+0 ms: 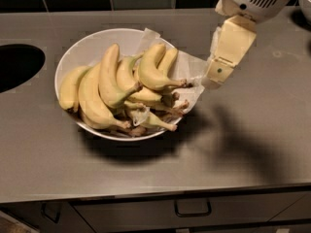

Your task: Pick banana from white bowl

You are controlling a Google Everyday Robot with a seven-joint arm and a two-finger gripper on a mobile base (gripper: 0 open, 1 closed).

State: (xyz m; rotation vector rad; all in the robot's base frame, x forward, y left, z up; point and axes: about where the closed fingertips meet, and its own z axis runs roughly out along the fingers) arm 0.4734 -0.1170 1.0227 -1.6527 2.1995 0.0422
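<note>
A wide white bowl [73, 50] sits on the grey counter, left of centre. It holds several ripe yellow bananas with brown stem ends, lying on white paper [192, 67] that spills over the right rim. The rightmost banana [150, 72] lies on top, its stem pointing right. My gripper [215, 77], cream-coloured under a white wrist, hangs just beyond the bowl's right rim, over the paper's edge and about a hand's width right of that banana's stem. It holds nothing that I can see.
A dark round opening [14, 64] is cut into the grey counter [252, 140] at the far left. Dark tiles run along the back. A drawer handle [193, 208] shows below the front edge. Part of a white object [306, 1] sits at the top right corner.
</note>
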